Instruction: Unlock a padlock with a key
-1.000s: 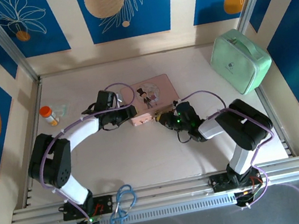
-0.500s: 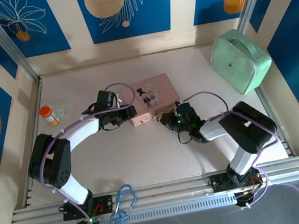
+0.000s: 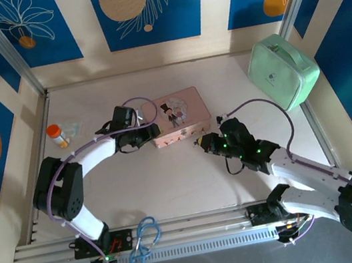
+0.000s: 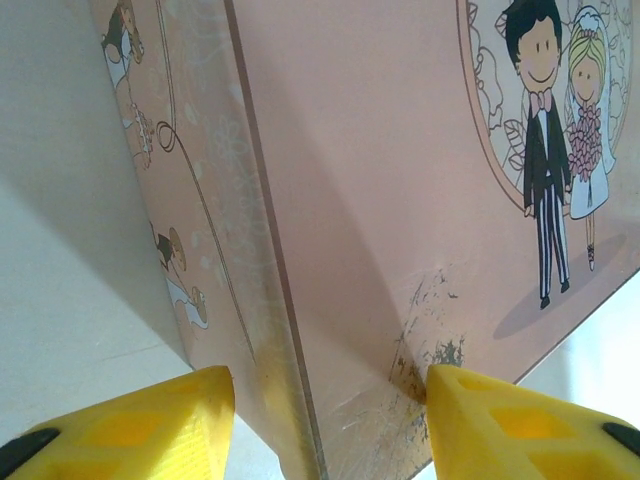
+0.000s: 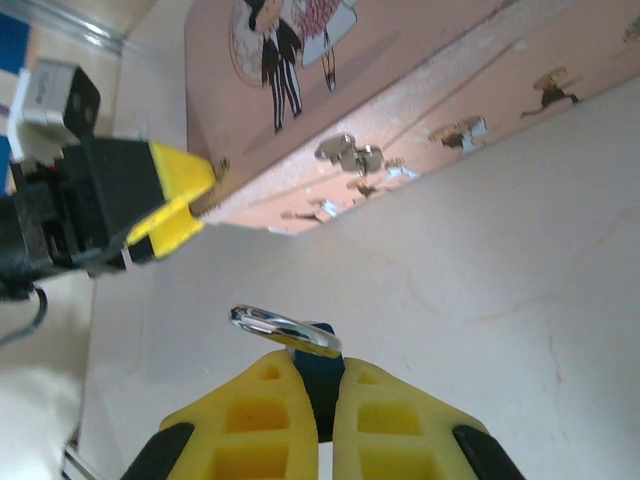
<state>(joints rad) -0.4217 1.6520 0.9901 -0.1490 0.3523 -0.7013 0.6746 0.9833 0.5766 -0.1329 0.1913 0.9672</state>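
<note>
Progress seems late: right fingers [image 5: 270, 400] pinch the tiny teal-blue padlock [image 5: 318, 368], already off the pink picture box [image 4: 380, 200], whose corner left fingers [image 4: 500, 420] clamp.

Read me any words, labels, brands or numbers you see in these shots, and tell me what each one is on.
No text can be read here.
pink box: a cartoon bride and groom, no words.
mint case: one small dark mark, too small to read.
orange bottle: too small to read anything.
padlock: no marking shows.
</note>
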